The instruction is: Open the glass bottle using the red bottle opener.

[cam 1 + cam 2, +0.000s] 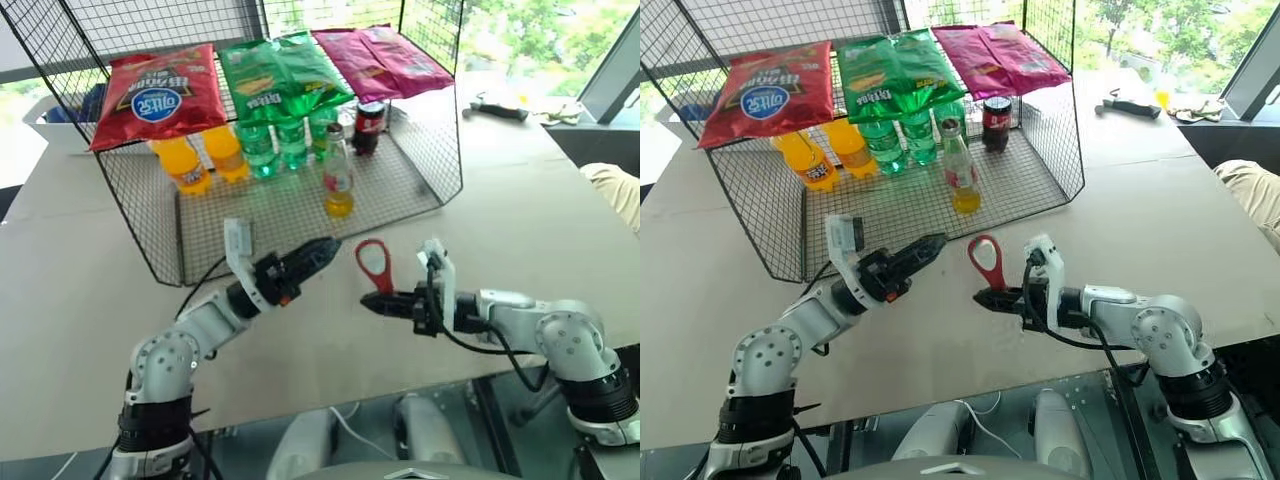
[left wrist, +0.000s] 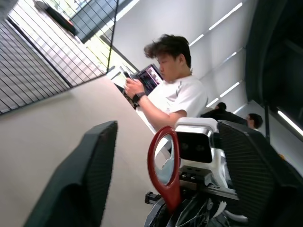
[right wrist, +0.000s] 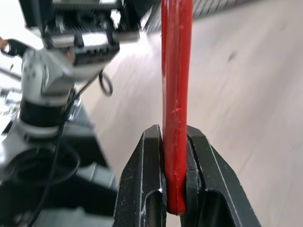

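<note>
Right gripper (image 1: pixel 368 303) clamps the opener (image 1: pixel 374 264) by its handle, loop up; left gripper (image 1: pixel 322 250), fingers apart, should take the bottle (image 1: pixel 337 172) in the wire rack (image 1: pixel 300 205) firmly below its neck.

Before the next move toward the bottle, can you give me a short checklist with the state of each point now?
1. Opener held by right hand: ok, clamped at the handle end, loop up.
2. Left hand open: ok, fingers apart.
3. Left hand on bottle: not ok, bottle stands free inside the wire rack.
4. Bottle upright: ok.
5. Cap on: cannot tell.
6. Opener at the bottle top: not ok, well short of the rack.
</note>
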Tool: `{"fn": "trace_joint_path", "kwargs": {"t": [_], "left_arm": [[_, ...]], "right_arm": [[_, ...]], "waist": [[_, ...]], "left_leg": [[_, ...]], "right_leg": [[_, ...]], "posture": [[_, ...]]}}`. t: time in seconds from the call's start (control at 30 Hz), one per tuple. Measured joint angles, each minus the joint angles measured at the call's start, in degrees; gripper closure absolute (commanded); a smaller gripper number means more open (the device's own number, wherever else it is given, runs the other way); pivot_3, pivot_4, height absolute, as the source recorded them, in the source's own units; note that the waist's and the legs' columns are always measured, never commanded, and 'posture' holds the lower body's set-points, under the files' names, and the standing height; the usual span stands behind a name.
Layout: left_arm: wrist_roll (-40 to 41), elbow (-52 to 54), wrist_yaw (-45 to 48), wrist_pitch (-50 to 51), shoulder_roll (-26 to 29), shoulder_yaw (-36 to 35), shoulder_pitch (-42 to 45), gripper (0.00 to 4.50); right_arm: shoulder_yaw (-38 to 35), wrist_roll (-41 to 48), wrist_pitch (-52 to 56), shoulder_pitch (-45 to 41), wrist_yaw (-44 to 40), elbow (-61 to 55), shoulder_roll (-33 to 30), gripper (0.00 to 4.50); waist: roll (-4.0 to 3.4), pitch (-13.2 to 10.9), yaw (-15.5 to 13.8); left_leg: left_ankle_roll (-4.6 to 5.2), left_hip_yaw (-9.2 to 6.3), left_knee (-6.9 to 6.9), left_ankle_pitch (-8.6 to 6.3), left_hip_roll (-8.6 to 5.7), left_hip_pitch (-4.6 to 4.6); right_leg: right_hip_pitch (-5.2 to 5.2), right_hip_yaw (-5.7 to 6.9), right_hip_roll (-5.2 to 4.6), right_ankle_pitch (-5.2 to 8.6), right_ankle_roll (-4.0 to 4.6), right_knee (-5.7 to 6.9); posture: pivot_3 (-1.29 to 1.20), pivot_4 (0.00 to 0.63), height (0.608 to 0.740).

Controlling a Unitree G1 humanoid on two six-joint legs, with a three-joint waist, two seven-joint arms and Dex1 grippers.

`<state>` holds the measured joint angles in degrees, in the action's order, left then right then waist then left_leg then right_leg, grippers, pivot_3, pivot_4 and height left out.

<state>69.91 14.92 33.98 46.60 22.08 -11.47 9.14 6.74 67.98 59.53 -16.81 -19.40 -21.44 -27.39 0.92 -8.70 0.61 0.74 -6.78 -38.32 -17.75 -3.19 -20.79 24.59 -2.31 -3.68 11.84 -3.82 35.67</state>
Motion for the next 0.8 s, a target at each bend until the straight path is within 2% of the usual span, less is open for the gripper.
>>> {"fn": "trace_joint_path", "kwargs": {"t": [0.13, 0.3, 0.33, 0.37, 0.43, 0.57, 0.67, 0.8], "left_arm": [[-5.7, -2.54, -2.14, -5.33, -1.07, -1.97, 2.55, 0.01], [-16.68, -5.96, -3.53, -14.54, -3.58, -0.82, 8.23, 0.01], [-22.64, -8.62, -4.2, -20.07, -4.71, 0.45, 11.19, 0.01], [-23.52, -8.91, -4.26, -20.96, -4.81, 0.77, 11.65, 0.01], [-30.87, -11.39, -4.52, -27.79, -5.31, 3.04, 14.13, 0.01], [-48.71, -24.63, -7.27, -44.44, -7.34, 8.57, 20.31, 0.01], [-55.24, -34.41, -9.02, -51.84, -9.38, 10.3, 24.44, 0.01], [-58.65, -43.93, -9.05, -58.09, -10.83, 10.91, 28.76, 0.01]], "right_arm": [[-4.06, -8.69, -8.01, 1.48, 4.06, 0.45, 3.53, 4.5], [-5.82, -17.73, -15.2, 1.14, 6.14, 2.46, 5.94, 4.5], [-5.91, -21.13, -17.83, 0.07, 6.75, 3.54, 7.33, 4.5], [-5.9, -21.6, -18.26, -0.19, 6.85, 3.58, 7.49, 4.5], [-5.88, -25.52, -21.53, -1.62, 7.58, 3.86, 7.95, 4.5], [-3.88, -37.32, -30.19, -4.97, 7.5, 4.25, 8.64, 4.5], [-2.31, -42.58, -33.66, -6.74, 7.08, 4.25, 8.96, 4.5], [-1.84, -45.41, -34.1, -6.8, 6.81, 4.27, 10.0, 4.5]], "waist": [[0.0, 0.0, -0.32], [0.01, 0.0, -0.47], [0.01, 0.01, -0.5], [0.01, 0.01, -0.5], [0.01, 0.01, -0.18], [0.01, 0.01, -0.22], [0.03, 0.02, -0.19], [0.03, 0.02, -0.07]], "left_leg": [[-0.01, 0.0, -0.02, 0.0, -0.04, 0.0], [-0.01, 0.03, -0.02, 0.01, -0.18, 0.0], [-0.02, 0.04, -0.02, 0.01, -0.22, 0.01], [-0.02, 0.04, -0.02, 0.02, -0.23, -0.01], [-0.02, 0.06, 0.01, 0.01, -0.23, -0.03], [-0.02, 0.07, 0.0, 0.02, -0.3, -0.05], [-0.01, 0.05, -0.01, 0.02, -0.31, -0.06], [-0.01, 0.02, -0.01, 0.02, -0.32, -0.1]], "right_leg": [[0.0, 0.01, 0.0, 0.0, 0.0, 0.05], [0.01, 0.0, 0.0, -0.01, 0.0, 0.07], [0.02, 0.0, 0.0, -0.01, 0.0, 0.06], [0.04, 0.0, 0.01, -0.02, 0.01, 0.06], [0.09, -0.07, -0.03, -0.01, 0.01, 0.07], [0.11, -0.05, -0.03, -0.01, 0.0, 0.06], [0.11, -0.03, -0.04, -0.02, 0.0, 0.07], [0.15, -0.01, -0.06, -0.02, 0.0, 0.09]], "posture": [[0.0, 0.15, 0.74], [0.0, 0.15, 0.74], [0.0, 0.15, 0.74], [0.0, 0.15, 0.74], [0.0, 0.15, 0.74], [0.0, 0.15, 0.74], [0.0, 0.15, 0.74], [0.0, 0.15, 0.74]]}}
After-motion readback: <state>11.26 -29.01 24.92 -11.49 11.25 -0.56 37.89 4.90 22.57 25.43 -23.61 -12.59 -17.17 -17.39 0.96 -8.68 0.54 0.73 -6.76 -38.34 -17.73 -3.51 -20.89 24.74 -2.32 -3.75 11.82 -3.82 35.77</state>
